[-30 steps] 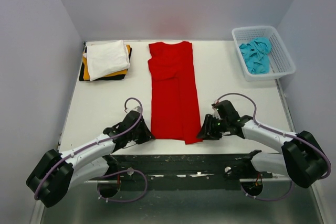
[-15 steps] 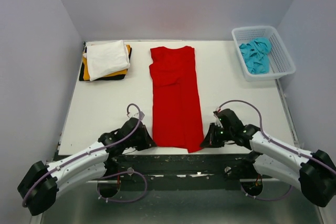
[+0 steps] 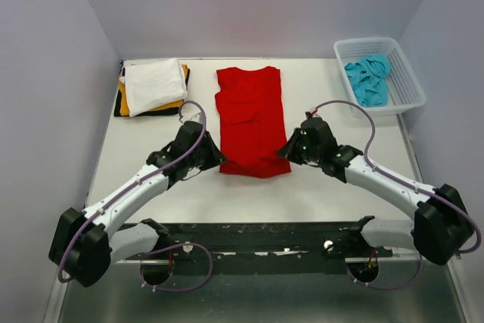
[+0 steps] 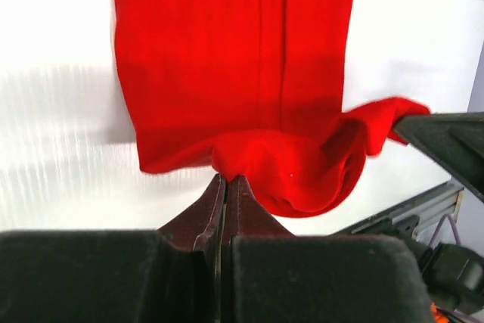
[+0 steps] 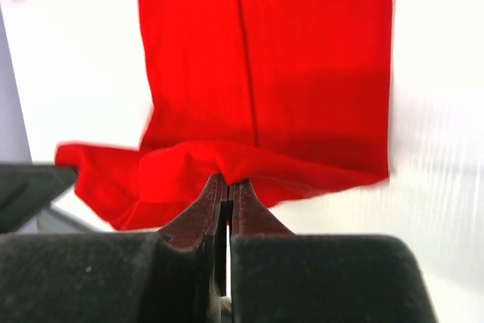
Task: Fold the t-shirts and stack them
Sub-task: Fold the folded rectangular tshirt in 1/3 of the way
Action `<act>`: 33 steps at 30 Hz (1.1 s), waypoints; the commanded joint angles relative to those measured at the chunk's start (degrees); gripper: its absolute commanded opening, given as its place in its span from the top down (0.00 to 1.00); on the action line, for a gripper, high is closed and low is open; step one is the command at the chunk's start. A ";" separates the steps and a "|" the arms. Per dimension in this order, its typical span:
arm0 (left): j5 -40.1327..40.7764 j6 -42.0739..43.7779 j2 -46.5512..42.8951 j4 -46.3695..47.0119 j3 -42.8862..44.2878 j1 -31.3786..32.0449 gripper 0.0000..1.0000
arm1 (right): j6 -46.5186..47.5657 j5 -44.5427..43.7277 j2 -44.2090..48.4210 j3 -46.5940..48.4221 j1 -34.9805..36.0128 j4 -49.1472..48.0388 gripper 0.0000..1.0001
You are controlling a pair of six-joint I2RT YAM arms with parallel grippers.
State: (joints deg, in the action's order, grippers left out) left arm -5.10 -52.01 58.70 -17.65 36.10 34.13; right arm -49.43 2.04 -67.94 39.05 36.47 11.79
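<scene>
Both arms have lifted the near hem of the red t-shirt (image 3: 248,115), mid-tabletop (image 3: 333,183), toward the far end. Your left gripper (image 3: 217,160) and right gripper (image 3: 284,151) keep jaws pinching its hem corners. Mid-fold: next, lay the hem over the collar and release.

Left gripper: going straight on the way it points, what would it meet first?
The red t-shirt whose hem the left gripper pinches; its flat part lies directly ahead, though height above it is unclear.

White shirt (image 3: 153,85) hides most of orange shirt (image 3: 123,99) and black shirt (image 3: 148,113). Both wrist views crop the red shirt (image 4: 234,58).
</scene>
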 commanded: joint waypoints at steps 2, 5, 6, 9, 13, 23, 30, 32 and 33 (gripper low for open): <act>-2.48 6.84 12.91 1.81 12.02 -8.26 1.00 | 3.24 -10.00 -12.78 11.83 -4.55 -5.63 0.99; -5.23 8.37 20.05 2.20 17.87 -11.58 1.00 | 4.64 -7.08 -18.84 16.12 -7.57 -8.69 0.99; -6.19 8.76 22.76 1.93 20.30 -12.58 1.00 | 5.35 -5.83 -20.72 17.37 -8.59 -9.64 0.99; -9.31 10.70 30.22 0.78 27.62 -14.56 1.00 | 7.71 -5.04 -25.88 21.57 -10.54 -11.20 0.99; -11.49 12.78 38.60 -1.88 35.56 -16.33 1.00 | 9.75 -4.01 -31.70 26.33 -12.53 -13.75 0.99; -14.21 17.09 48.02 -6.52 44.58 -20.39 0.72 | 10.95 1.11 -41.82 33.46 -15.61 -13.73 0.91; -16.74 18.98 45.95 -6.67 45.92 -20.95 0.01 | 12.97 -1.49 -42.10 37.18 -15.97 -8.84 0.14; -16.67 18.60 42.23 -5.56 42.08 -20.95 0.01 | 13.44 -1.84 -39.71 35.64 -15.99 -8.24 0.00; -16.76 18.10 39.79 -5.03 39.23 -20.88 0.01 | 13.29 -1.76 -38.34 34.10 -15.99 -8.23 0.00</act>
State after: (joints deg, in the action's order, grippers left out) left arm -19.81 -34.81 107.02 -23.00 81.17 13.21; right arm -37.54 1.67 -110.43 74.35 20.86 1.04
